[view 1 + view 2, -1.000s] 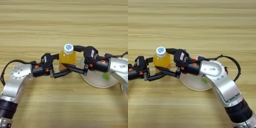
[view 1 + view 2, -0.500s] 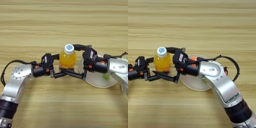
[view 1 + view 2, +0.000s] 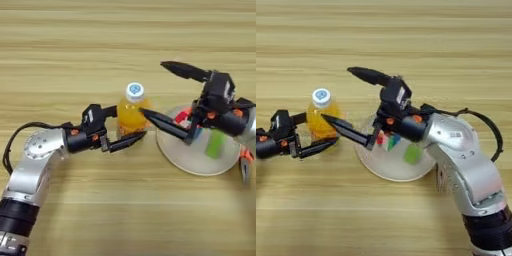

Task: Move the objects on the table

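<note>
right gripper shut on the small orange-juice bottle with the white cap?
No: the right gripper is wide open, and the left gripper holds the orange-juice bottle.

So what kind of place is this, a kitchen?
Probably not; it looks like a robot test table: a wooden table, two robot arms, a juice bottle and a plate of small things.

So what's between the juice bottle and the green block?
The right gripper's lower finger and the puzzle cube on the plate, clearest in the right eye view.
</note>
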Available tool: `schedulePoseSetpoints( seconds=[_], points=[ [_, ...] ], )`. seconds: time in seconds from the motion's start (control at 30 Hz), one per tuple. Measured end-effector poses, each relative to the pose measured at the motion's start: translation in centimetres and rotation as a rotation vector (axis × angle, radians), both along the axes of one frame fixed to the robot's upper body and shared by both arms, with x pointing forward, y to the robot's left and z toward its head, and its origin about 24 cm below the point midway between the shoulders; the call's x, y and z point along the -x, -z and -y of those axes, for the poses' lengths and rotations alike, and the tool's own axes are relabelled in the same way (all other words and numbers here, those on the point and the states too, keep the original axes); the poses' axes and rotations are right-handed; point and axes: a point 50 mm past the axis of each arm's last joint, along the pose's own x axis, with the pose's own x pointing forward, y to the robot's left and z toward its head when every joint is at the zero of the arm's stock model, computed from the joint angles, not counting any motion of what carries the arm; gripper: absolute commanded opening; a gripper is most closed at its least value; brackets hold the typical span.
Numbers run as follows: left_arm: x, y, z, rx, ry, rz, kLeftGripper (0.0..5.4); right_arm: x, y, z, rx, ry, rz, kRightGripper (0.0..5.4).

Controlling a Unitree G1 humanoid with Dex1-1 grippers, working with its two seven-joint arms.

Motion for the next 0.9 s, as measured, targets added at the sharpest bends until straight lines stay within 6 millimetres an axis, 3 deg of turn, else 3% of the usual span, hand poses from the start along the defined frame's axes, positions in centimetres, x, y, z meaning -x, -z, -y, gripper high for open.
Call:
schedulePoseSetpoints(
  seconds=[0.43,0.7,0.9],
  points=[
    [-2.1,-0.3,-0.5,0.06,-0.163,-0.003,3.38,-1.8,1.3,5.4,-0.108,0.303,-0.027,5.4],
    [-2.7,-0.3,0.0,0.064,-0.207,0.012,3.38,-5.1,3.9,9.5,-0.202,0.743,-0.052,5.4],
    [-3.6,-0.4,0.6,0.09,-0.285,0.02,3.38,-6.0,6.9,11.9,-0.18,0.96,-0.042,5.4]
  ],
)
